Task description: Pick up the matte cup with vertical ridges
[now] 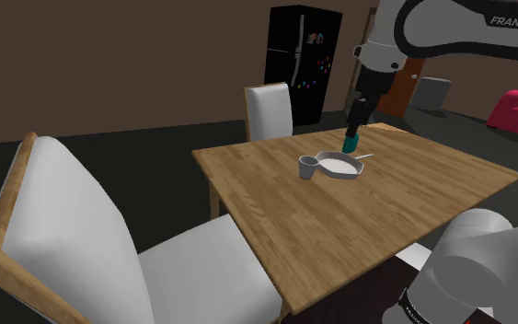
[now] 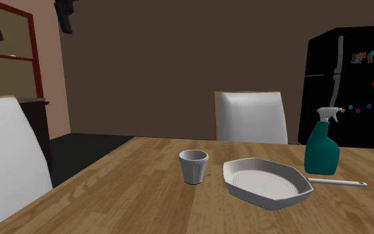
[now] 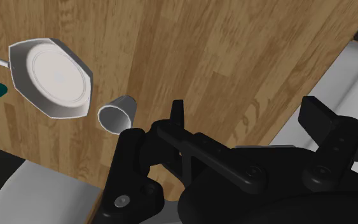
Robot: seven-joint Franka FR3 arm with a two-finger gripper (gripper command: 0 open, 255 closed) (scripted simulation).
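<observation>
A small pale grey cup with vertical ridges (image 2: 193, 166) stands upright on the wooden table (image 2: 132, 193), just beside a white eight-sided dish (image 2: 265, 183). In the shoulder view the cup (image 1: 308, 167) stands just left of the dish's (image 1: 338, 166) rim. My black gripper (image 1: 354, 120) hangs well above the table on the downward-pointing arm, off to the cup's side of the dish. In the wrist view the gripper (image 3: 247, 118) is open, its fingers (image 3: 177, 118) wide apart with nothing between them. The cup (image 3: 117, 114) lies far below, off to one side of them.
A teal spray bottle (image 2: 321, 149) stands behind the dish, with a thin white utensil (image 2: 338, 181) lying at its foot. White chairs stand at the far edge (image 2: 250, 116) and the near left corner (image 1: 73, 239). A black fridge (image 2: 351, 86) is behind.
</observation>
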